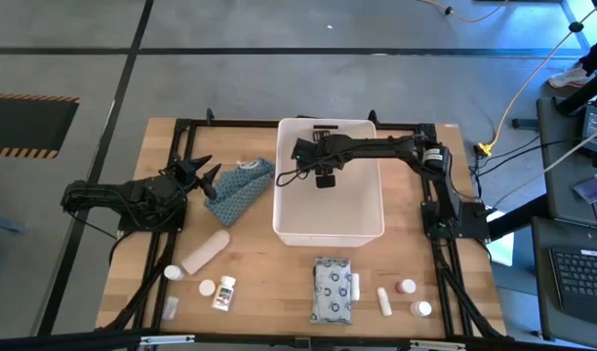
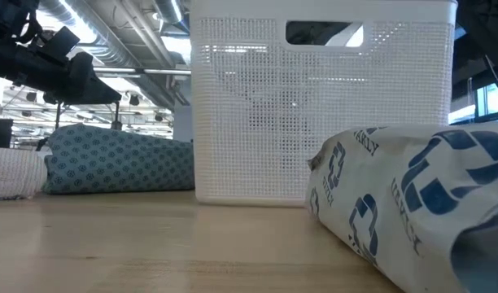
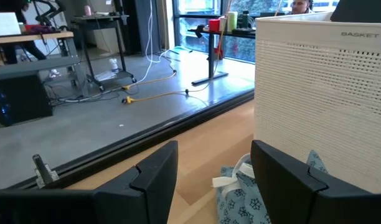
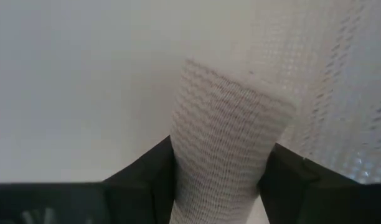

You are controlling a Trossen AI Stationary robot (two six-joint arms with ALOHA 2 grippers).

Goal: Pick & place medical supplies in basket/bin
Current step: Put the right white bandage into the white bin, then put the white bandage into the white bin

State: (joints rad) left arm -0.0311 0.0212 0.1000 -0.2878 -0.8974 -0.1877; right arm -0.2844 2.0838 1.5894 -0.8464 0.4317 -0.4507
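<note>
Over the white basket (image 1: 377, 219), my right pincer (image 4: 218, 180) grips a bandage roll (image 4: 225, 143).
It's soft, light, squashy gauze, so I'm clamping mid-body. My left pincer (image 3: 212, 177) hangs open by the blue patterned cloth (image 1: 235, 190). Wooden tabletop (image 1: 279, 283), workshop floor beyond, more supplies waiting.

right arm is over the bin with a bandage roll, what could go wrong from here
1. The right gripper holds the bandage roll close to the perforated wall of the white bin; it may clip that wall on release.
2. The roll is soft, so it might cling to a finger.
3. The left gripper sits open beside the blue patterned pouch next to the bin, so the arms could crowd each other.
</note>
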